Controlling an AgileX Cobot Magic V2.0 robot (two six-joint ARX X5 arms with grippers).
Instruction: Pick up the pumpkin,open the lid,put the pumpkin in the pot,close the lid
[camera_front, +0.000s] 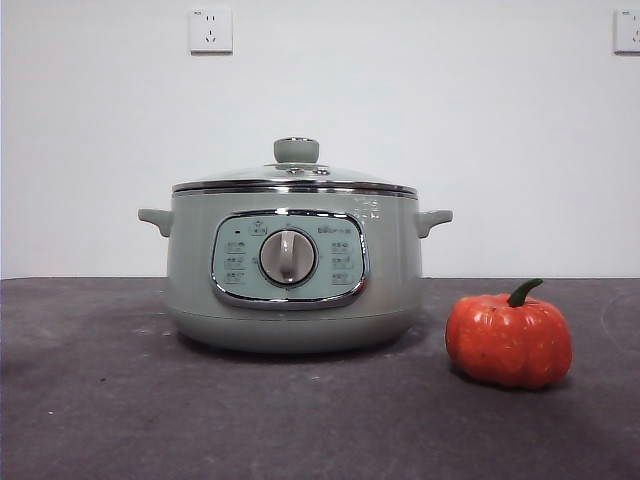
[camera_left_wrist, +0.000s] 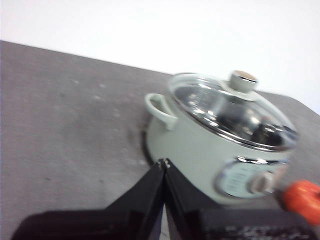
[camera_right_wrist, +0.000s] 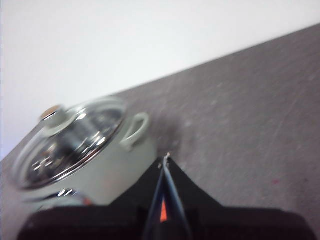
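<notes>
Both claws closed, empty | pumpkin (camera_front: 509, 337) beside pot (camera_front: 290, 275), lid (camera_front: 295, 175) on | right claw (camera_right_wrist: 165, 161) to be opened wide, pumpkin gripped across ribs; left claw (camera_left_wrist: 164, 163) held back.

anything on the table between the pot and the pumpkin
Nothing: in the front view only bare dark table shows in the gap between the pot and the pumpkin.

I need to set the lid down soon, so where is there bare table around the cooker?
Bare dark table spreads beside the pale sage-green electric pot on the side away from the small orange-red ribbed pumpkin, and along the front. The pot-pumpkin gap is tight.
</notes>
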